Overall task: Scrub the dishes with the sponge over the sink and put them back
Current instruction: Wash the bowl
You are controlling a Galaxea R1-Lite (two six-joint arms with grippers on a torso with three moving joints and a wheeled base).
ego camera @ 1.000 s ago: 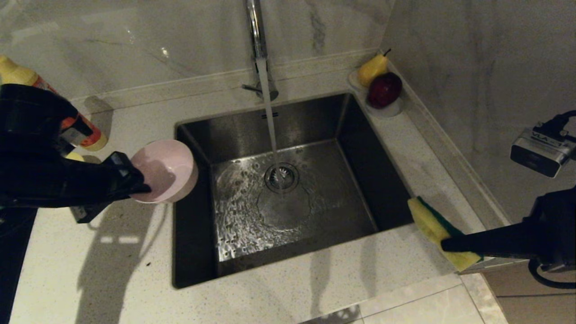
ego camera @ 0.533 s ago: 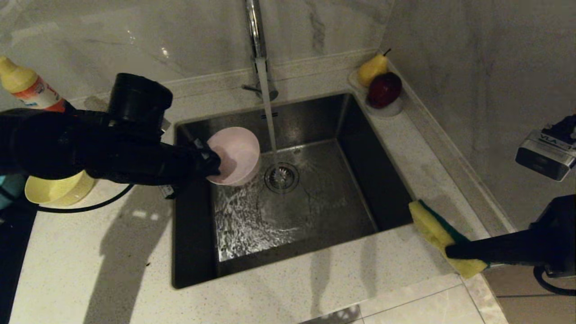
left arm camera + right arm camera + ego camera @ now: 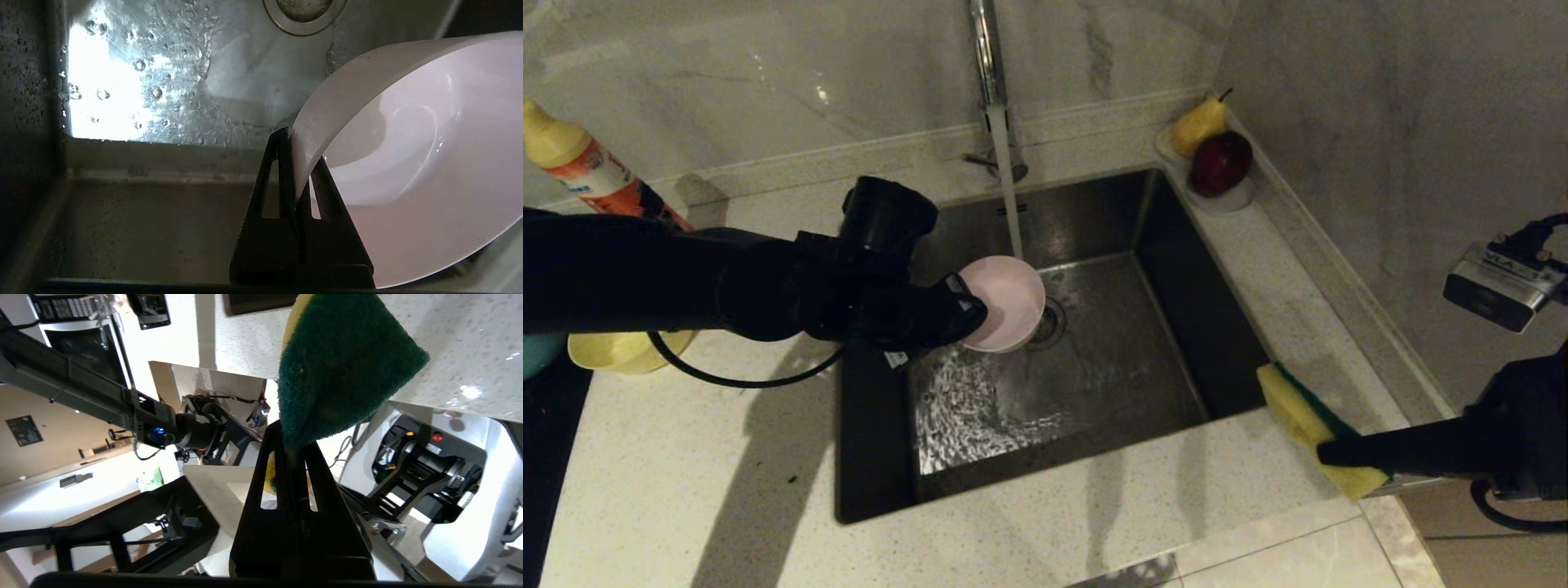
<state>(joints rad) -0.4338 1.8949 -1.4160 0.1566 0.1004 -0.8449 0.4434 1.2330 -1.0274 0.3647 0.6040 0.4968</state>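
Left to right, you have the yellow bowl [image 3: 621, 349] waiting on the counter [image 3: 727, 490], left gripper [image 3: 970, 314] fingers clamped on the pink bowl [image 3: 1006, 303] rim over the sink [image 3: 1094, 384], right gripper [image 3: 1327, 449] fingers pinching the sponge [image 3: 1303, 420] at the sink's right edge; scrubbing not yet begun, I judge.

Pink bowl [image 3: 1010, 300] partly hides drain strainer [image 3: 1052, 322]; blue bowl [image 3: 535, 353] cropped.

Pale speckled stone countertop [image 3: 727, 490] around the sink [image 3: 1176, 269]; on it a yellow bowl [image 3: 621, 351], a bottle [image 3: 588, 175], a fruit dish [image 3: 1217, 196] (pear [image 3: 1196, 124], apple [image 3: 1221, 163]).
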